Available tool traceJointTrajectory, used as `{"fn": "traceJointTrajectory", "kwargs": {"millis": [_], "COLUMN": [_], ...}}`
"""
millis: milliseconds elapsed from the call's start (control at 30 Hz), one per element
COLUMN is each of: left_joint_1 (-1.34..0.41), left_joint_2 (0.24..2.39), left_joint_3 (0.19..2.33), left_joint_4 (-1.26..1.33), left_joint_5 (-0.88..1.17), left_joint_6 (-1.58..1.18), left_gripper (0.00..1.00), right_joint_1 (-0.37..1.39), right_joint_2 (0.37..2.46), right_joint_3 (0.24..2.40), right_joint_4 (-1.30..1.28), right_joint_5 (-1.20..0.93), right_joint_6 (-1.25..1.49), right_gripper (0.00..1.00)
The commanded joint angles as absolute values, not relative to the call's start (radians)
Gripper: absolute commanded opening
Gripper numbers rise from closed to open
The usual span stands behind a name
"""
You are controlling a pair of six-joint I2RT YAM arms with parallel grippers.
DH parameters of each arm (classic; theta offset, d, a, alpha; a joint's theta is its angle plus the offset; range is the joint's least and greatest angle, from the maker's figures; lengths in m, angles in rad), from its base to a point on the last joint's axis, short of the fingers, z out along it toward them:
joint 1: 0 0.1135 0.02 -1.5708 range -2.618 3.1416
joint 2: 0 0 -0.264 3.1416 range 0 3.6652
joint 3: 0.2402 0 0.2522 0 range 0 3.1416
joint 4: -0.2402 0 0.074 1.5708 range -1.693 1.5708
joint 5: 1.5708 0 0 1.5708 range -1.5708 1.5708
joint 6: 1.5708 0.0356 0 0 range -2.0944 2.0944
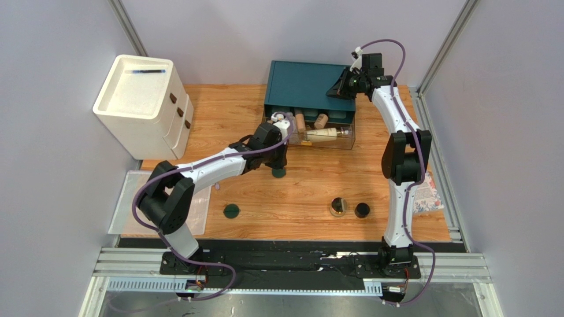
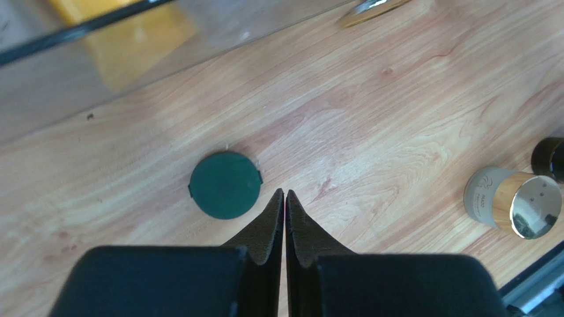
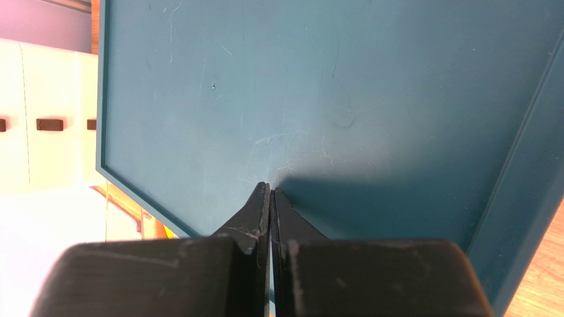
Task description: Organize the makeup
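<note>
Top view: bright, even, diffuse light, and sharp throughout. The pale wooden tabletop [image 1: 298,191] in front of the teal plastic box [image 1: 304,86] carries only short, soft shadows. Left of the box, the top of the white drawer cabinet [image 1: 136,99] is nearly blown out.

Right wrist view: pale sheen mid-lid on the box, with a soft dark shadow beside the right gripper [image 3: 271,188]. Whites clip past the lid's left edge.

Left wrist view: wood grain crisp. Mirror glare on the metal-capped round jar [image 2: 513,205]. The box's clear drawer front [image 2: 99,59] is hazy with reflections.

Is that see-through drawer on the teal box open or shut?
Open. From above, the clear plastic drawer juts out in front of the teal box, and the cream bottle lying inside it is uncovered.
</note>
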State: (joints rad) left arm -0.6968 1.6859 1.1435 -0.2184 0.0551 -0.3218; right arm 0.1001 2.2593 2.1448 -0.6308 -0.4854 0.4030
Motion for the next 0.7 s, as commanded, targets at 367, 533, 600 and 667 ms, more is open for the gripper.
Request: {"fn": "traceJointTrajectory", "kwargs": {"millis": [367,533,600,667], "left_joint_1": [-0.552,-0.528,-0.522,-0.519], "left_joint_2": [1.621,1.716,1.778,1.833], "left_joint_3": [0.733,0.652,0.62,0.614], "left_joint_4": [0.603,0.906,1.035,1.097], "left_joint_5": [0.235,0.244,0.229,0.224], "left_joint_6": [-0.978,-1.189,-1.276,-1.316], "left_gripper": [0.03,0.03,0.03,0.03], "right_joint_1": [0.091,0.086,0.084,0.083], "right_joint_2": [2.345,2.349,2.35,2.349], "right_joint_3": [2.054,2.057,2.059,2.057], "right_joint_4": [-0.848,-0.845,-0.847,-0.845], "right_joint_5": [-0.402,-0.403,-0.402,-0.403], "right_joint_6": [0.364,0.365,0.367,0.365], "right_gripper": [0.0,0.0,0.0,0.0]}}
